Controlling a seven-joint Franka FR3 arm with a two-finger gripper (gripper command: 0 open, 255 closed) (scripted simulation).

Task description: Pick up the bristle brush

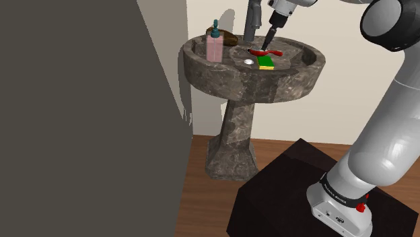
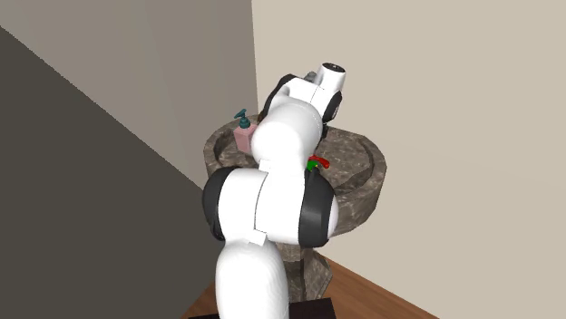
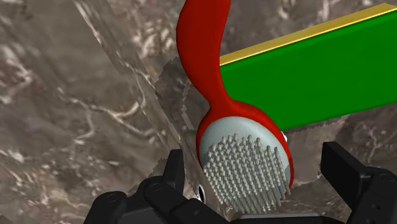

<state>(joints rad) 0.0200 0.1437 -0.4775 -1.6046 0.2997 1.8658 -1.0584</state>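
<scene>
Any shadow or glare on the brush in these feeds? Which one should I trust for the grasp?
Shoulder view: the brush lies lit in the sink; the shadow from the dark wall falls short of it. Second exterior view: the arm covers most of the sink, a red sliver peeking past. Wrist view: no glare, bristles plain between the open fingers of the hand; probably trust this one.

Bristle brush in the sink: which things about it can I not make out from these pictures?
- Second exterior view: the arm hides most of the brush and of the sink.
- Wrist view: the picture's edge cuts off the handle's end.
- Shoulder view: the brush is too small to tell how the end effector stands around it.
- Shoulder view: a brown thing behind the soap dispenser, unidentifiable.
</scene>
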